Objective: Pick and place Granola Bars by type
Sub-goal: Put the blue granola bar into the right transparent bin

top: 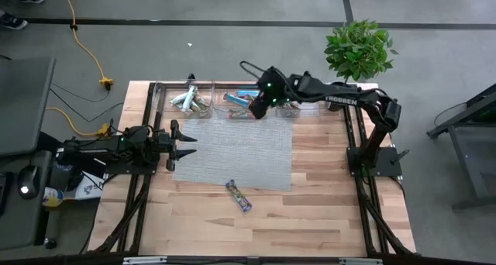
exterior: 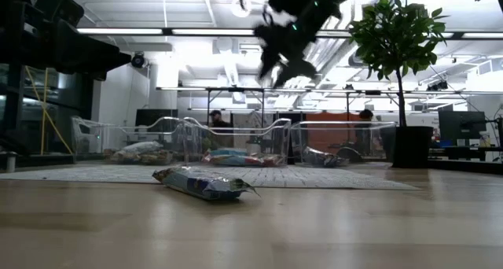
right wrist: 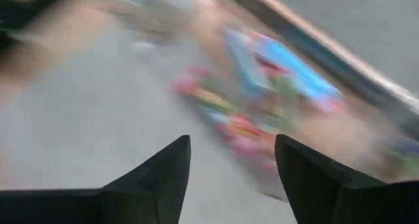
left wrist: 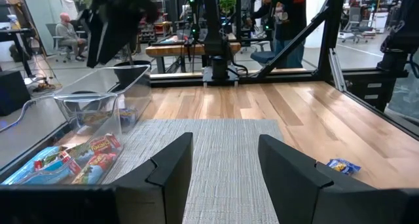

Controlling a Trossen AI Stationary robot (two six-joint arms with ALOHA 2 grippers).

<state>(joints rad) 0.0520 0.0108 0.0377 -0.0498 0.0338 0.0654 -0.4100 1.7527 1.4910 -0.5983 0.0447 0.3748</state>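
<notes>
While the right gripper [top: 261,104] hung above the middle clear plastic bin [top: 242,89] at the table's far edge, its dark fingers [right wrist: 157,178] were spread apart w/ nothing between them. Blue and pink-red shiny-wrapped granola bars [top: 242,100] lay in that bin; silver-green ones [top: 188,101] sat in the bin beside it on the left, and a third bin [exterior: 334,145] held a few more. One blue-wrapped bar [top: 239,195] lay alone on the bare light wooden tabletop [top: 325,211], just off the near edge of the grey woven mat [top: 232,153]. Left gripper [top: 183,145] waited well above the mat's left edge, fingers [left wrist: 167,168] apart, empty. A green potted plant [top: 358,49] stood on the table near its far right corner.
</notes>
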